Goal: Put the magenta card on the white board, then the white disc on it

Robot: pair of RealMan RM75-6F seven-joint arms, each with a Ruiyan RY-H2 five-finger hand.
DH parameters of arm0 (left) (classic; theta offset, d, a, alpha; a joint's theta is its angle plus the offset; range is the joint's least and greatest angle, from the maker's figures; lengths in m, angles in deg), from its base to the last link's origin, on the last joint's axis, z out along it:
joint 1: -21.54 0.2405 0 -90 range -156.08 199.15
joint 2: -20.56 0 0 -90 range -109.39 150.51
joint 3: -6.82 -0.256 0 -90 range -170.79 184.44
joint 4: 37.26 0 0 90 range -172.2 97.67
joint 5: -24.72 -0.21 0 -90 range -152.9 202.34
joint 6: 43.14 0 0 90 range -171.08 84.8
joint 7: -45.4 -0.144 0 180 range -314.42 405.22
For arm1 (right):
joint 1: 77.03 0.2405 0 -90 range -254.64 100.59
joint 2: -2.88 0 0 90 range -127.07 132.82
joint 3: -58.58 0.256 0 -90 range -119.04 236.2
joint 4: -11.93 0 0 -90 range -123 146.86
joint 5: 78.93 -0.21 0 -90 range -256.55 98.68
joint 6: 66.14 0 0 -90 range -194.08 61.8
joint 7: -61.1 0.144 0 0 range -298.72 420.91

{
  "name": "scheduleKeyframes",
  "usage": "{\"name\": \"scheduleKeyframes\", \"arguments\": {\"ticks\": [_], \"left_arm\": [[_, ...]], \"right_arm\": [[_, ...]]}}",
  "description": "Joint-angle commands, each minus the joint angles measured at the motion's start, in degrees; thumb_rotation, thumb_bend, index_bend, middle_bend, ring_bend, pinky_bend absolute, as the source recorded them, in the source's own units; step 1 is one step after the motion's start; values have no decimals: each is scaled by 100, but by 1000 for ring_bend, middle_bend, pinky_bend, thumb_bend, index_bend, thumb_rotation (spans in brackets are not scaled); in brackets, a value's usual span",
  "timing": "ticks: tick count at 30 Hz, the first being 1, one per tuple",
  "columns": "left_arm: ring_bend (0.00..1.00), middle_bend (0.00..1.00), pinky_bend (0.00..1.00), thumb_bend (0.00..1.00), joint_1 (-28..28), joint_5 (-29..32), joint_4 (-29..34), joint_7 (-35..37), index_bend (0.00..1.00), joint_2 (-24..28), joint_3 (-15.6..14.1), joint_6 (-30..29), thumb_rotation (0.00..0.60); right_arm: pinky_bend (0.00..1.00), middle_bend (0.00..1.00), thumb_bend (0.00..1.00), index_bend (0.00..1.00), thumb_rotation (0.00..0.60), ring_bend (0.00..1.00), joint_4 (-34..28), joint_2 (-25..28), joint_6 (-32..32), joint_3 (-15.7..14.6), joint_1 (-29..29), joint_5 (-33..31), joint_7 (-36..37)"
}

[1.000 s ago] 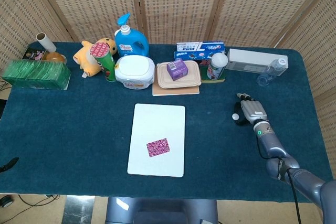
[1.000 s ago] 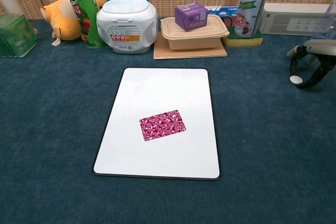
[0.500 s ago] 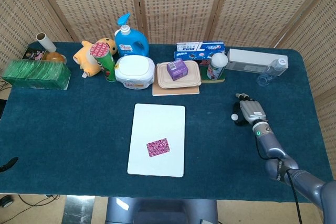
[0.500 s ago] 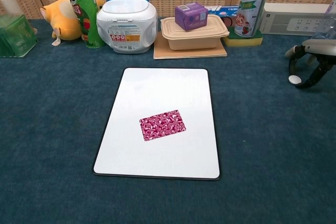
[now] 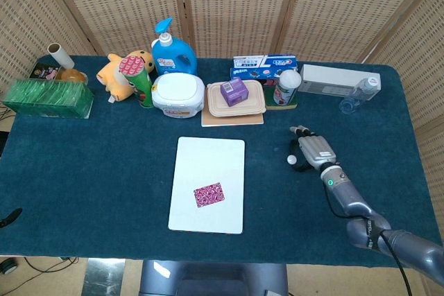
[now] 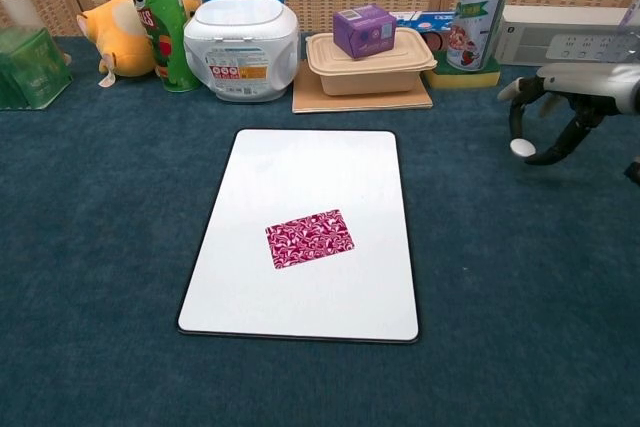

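Fingers of the right hand (image 6: 560, 112) pinch the white disc (image 6: 522, 147), right of the white board (image 6: 300, 177) bearing the magenta card (image 6: 309, 238).

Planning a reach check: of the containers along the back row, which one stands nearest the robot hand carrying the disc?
The white-capped can with the green label, right of the tan lunch box; it stands closest to the right robot hand holding the white disc.

- counter (image 6: 90, 247) is covered in dark teal cloth, kinda fuzzy and matt
- white board (image 6: 300, 187) looks smooth with a slight sheen
- magenta card (image 6: 309, 238) looks like printed paper
- right hand (image 6: 560, 107) has a grey metal-looking shell and black plastic fingers (image 6: 563, 142)
- folding screen (image 5: 236, 5) at the back is woven cane in wood frames
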State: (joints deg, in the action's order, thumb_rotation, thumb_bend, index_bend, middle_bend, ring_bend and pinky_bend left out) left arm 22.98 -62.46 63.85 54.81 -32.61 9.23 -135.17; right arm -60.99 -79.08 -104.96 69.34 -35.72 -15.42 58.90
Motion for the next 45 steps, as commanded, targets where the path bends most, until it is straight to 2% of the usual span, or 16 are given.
{"name": "scheduleKeyframes", "arguments": {"ticks": [1, 4, 8, 14, 19, 28, 45], "left_arm": [[0, 0, 0, 102, 7, -22, -26, 50, 0, 12, -8, -12, 600], [0, 0, 0, 102, 20, -65, -58, 128, 0, 27, -21, -41, 600], [0, 0, 0, 101, 27, -125, -103, 194, 0, 35, -40, -63, 600], [0, 0, 0, 102, 24, -187, -145, 260, 0, 47, -62, -70, 600], [0, 0, 0, 101, 16, -213, -178, 315, 0, 58, -72, -63, 600], [0, 0, 0, 102, 24, -279, -261, 469, 0, 80, -97, -102, 600], [0, 0, 0, 102, 13, -331, -281, 458, 0, 77, -125, -104, 600]], "right_arm": [[179, 98, 342, 500, 600, 0, -831, 284, -208, 6, 44, -26, -356], [179, 98, 345, 501, 600, 0, -1491, 348, -315, -51, 145, 32, -738], [179, 98, 348, 501, 600, 0, -2142, 316, -419, -108, 315, -263, -1318], [179, 101, 350, 504, 600, 0, -2605, -88, -676, -148, 673, -823, -2145], [179, 105, 352, 505, 600, 0, -2616, -457, -889, -143, 924, -1306, -2600], [181, 109, 356, 507, 600, 0, -2262, -1212, -1285, -167, 1338, -2193, -3242], [181, 114, 359, 514, 600, 0, -1806, -1890, -1572, -10, 1702, -2849, -3524]]}}
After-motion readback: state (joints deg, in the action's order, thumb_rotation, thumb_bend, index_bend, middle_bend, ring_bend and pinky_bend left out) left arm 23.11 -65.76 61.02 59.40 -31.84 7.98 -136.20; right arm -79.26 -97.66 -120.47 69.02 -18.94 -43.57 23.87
